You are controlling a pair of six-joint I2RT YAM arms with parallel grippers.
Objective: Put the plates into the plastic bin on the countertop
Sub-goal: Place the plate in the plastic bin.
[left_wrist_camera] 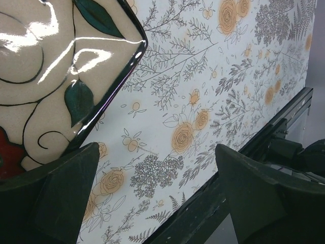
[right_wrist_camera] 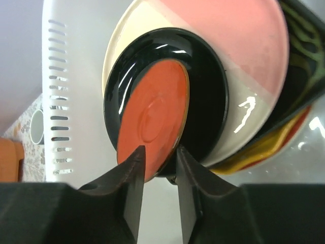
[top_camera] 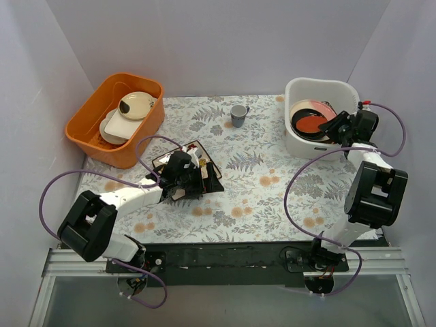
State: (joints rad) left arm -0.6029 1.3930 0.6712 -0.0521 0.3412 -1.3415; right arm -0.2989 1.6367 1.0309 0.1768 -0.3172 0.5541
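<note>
1. From the top view, the plastic bin (top_camera: 306,148) stands at the far right of the table (top_camera: 272,197). The right gripper (top_camera: 335,126) reaches into it over its right rim. From here the plates inside show as a red, black, pink and cream patch.
2. The right wrist view sorts that stack out. The small red plate (right_wrist_camera: 152,119) leans on the small black plate (right_wrist_camera: 208,96), which rests on the pink plate (right_wrist_camera: 244,35). A yellow-edged plate (right_wrist_camera: 264,147) shows behind them. All of them are tilted inside the bin.
3. The same view shows the right jaws a little parted, straddling the lower rim of the small red plate. A gap shows between the plate and the right-hand finger, so the grip looks released.
4. In the top view, the left gripper (top_camera: 197,178) lies low over the table left of centre. It covers most of a cream square plate (top_camera: 212,181). The jaws cannot be judged from there.
5. The left wrist view shows the left jaws spread wide and grasping nothing, with fern-printed cloth filling the space between them. A glossy cream square plate (left_wrist_camera: 35,66) with teal leaves and a dark rim lies on the table, its corner just above the left-hand finger.
6. The top view shows the orange tub (top_camera: 88,139) of cream dishes at far left. It also shows the grey-blue cup (top_camera: 238,114) standing upright between the tub and the bin.
</note>
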